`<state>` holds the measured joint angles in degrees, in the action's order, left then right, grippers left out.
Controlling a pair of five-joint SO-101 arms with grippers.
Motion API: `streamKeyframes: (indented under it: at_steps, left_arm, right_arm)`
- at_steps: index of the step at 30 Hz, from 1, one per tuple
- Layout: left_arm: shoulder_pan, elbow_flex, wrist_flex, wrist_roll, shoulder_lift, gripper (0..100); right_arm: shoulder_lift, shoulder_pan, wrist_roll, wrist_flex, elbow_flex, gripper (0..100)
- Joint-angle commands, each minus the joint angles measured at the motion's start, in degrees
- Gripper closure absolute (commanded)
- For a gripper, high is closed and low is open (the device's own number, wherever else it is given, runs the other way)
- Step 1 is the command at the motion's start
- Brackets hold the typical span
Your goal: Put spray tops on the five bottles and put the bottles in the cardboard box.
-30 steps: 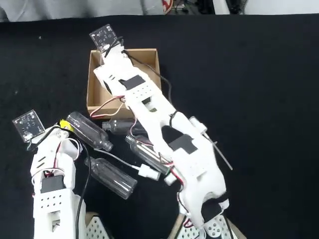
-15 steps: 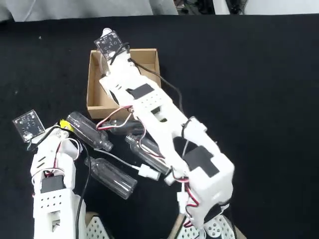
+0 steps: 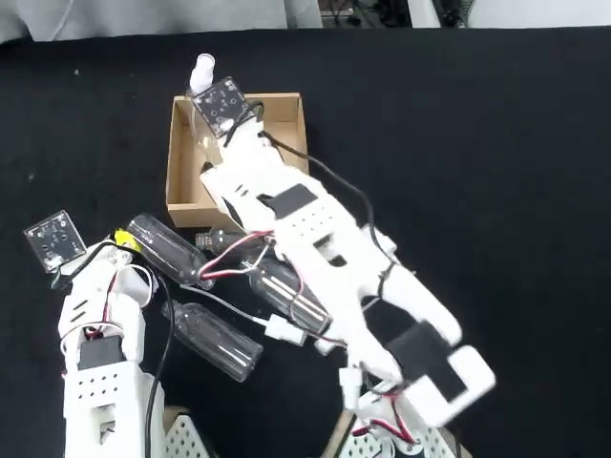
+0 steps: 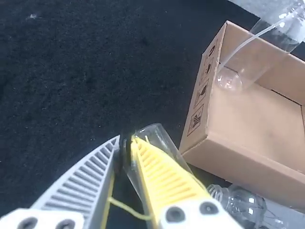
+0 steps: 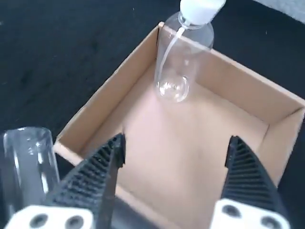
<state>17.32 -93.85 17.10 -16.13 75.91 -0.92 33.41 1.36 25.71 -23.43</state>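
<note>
One capped bottle (image 5: pixel 183 57) leans in the far corner of the cardboard box (image 5: pixel 112 102), w/ its spray top (image 5: pixel 200 7) poking over the rim. Risk: it's tilted, not seated. If you drop the right gripper (image 5: pixel 176 143) lower or swing twd that corner, you could knock it out or shove the box. Right jaws are spread wide, empty, above the box floor, w/ the bottle beyond the tips. Left gripper (image 4: pixel 125 140) is nearly closed, w/ another bottle (image 4: pixel 151 136) just at its tips; can't tell if it's pinched.

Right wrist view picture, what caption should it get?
Open right gripper above the cardboard box, a spray-topped bottle leaning inside.
</note>
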Motion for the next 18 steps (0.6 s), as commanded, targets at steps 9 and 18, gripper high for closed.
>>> streamKeyframes:
  at_steps: [9,18]
  left_arm:
    - [0.5,1.0,-1.5,0.4,0.8,97]
    - [0.5,1.1,-1.5,0.4,0.8,97]
  right_arm:
    - [-14.3,1.1,0.2,21.1,0.1,70.1]
    - [-23.2,1.0,5.8,34.5,-2.9,70.1]
